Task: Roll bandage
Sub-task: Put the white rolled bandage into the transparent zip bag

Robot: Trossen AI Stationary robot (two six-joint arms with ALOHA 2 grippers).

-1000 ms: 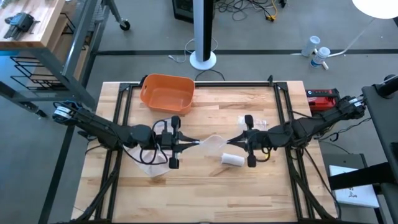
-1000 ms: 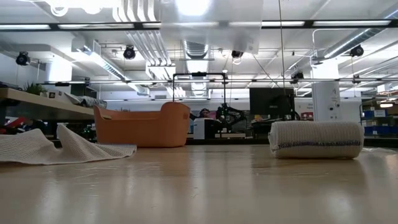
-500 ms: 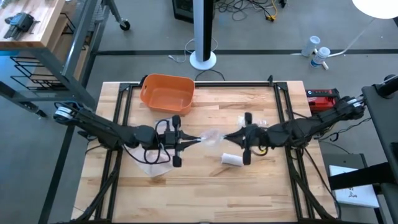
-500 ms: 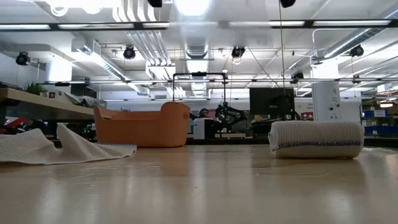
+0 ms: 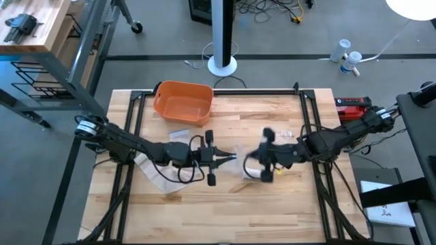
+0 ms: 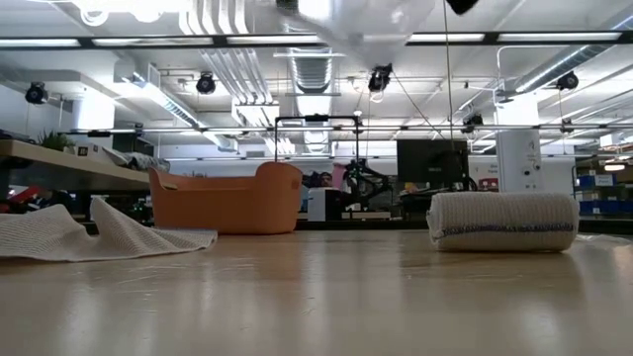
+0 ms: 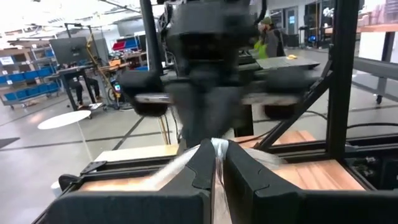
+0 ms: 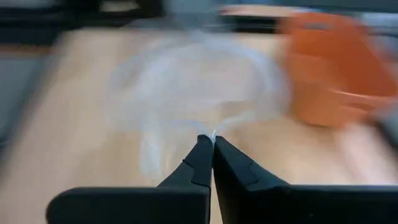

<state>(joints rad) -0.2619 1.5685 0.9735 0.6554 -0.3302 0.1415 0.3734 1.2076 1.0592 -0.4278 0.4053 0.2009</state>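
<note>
- The basket is orange.
- The rolled bandage is off-white with a ribbed weave.
- The loose bandage is off-white mesh.
- The table is light wood.

The table has a light wooden plank top, and dark metal frame rails run over it along its left, right and far edges. An orange tub stands on it near the far left corner, and a loose strip of white bandage lies crumpled and unrolled toward the left edge, about midway between the far and near edges. A rolled white bandage lies on its side right of the table's middle, well apart from the loose strip, and a small clear wrapper lies farther back, toward the right edge.
</note>
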